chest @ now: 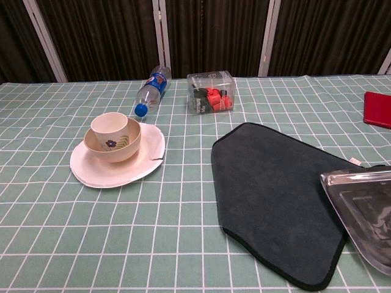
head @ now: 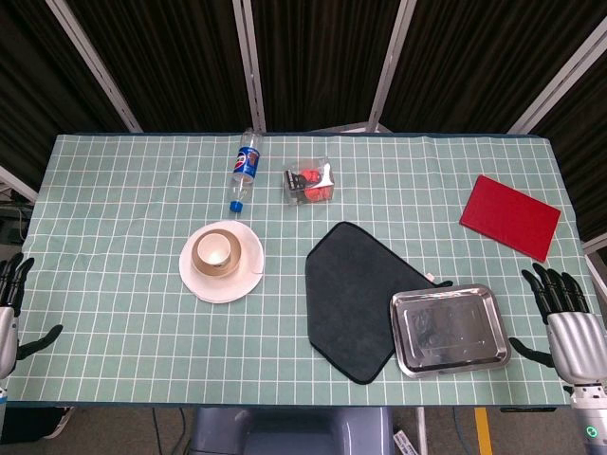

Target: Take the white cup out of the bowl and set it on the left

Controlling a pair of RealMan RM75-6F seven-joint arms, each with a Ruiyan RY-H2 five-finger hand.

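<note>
Dark mat (chest: 275, 189) nearest; white cup (chest: 110, 126) in bowl (chest: 119, 148); hands idle.

Lab: black curtains (head: 313, 57), aluminium framing (head: 248, 62)

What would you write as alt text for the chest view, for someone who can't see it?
A white floral cup sits inside a plain bowl on a white plate, left of centre on a green checked tablecloth. Behind lie a plastic bottle on its side and a clear box; a dark mat and metal tray fill the right.
</note>
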